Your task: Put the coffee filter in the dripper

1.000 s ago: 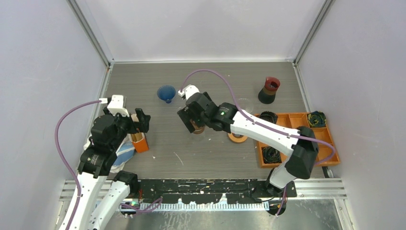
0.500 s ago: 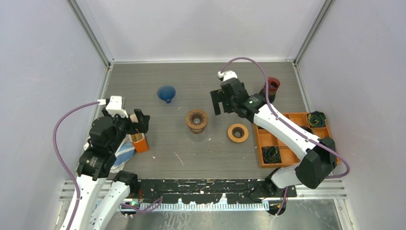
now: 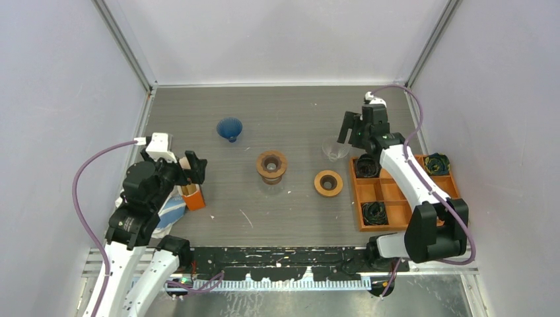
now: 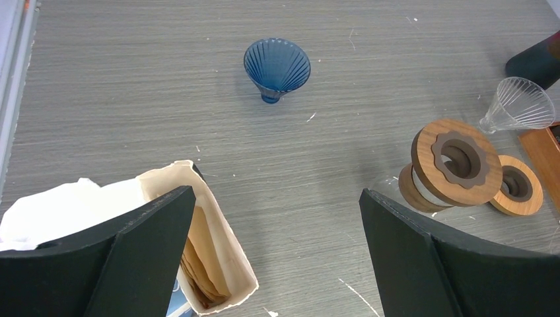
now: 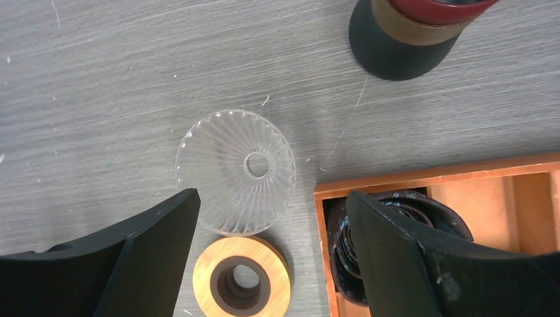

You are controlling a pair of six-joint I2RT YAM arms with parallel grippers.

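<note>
Two arms, one table (image 3: 290,218), assorted coffee gear. The step in hand is judged to be readying a dripper, since no filter is lifted yet.

Handling notes, largest item first:
- Orange tray (image 3: 396,191), right side. Its corner sits just beside the clear dripper, so a finger descending on that side must miss the wooden wall.
- Filter box (image 4: 224,257), left side, open-topped, beside a white bag (image 4: 59,205). The brown filters (image 4: 198,271) stand packed inside. One sheet should be pinched by its top edge, never the whole stack.
- Wooden stand (image 4: 426,148), mid-table, with a scalloped collar. It is a likely seat for a dripper.
- Clear dripper (image 5: 234,172), ribbed glass, mouth up, free on the table. Glass is slick, so a centred grip across the rim, closed slowly, would suit.
- Blue dripper (image 3: 230,127), far side, well apart from both arms. Which dripper the task means cannot be told.
- Wooden ring (image 5: 241,277), just beside the clear dripper. It needs to be kept clear of the fingers.

Pose:
- Right arm (image 3: 403,173) reaches forward above the tray, wrist turned down. Right gripper (image 5: 271,198) hovers over the clear dripper, jaws spread wide, touching nothing.
- Left arm (image 3: 142,191) is bent up close to its base. Left gripper (image 4: 275,195) hangs above the filter box, jaws fully apart and empty.
</note>
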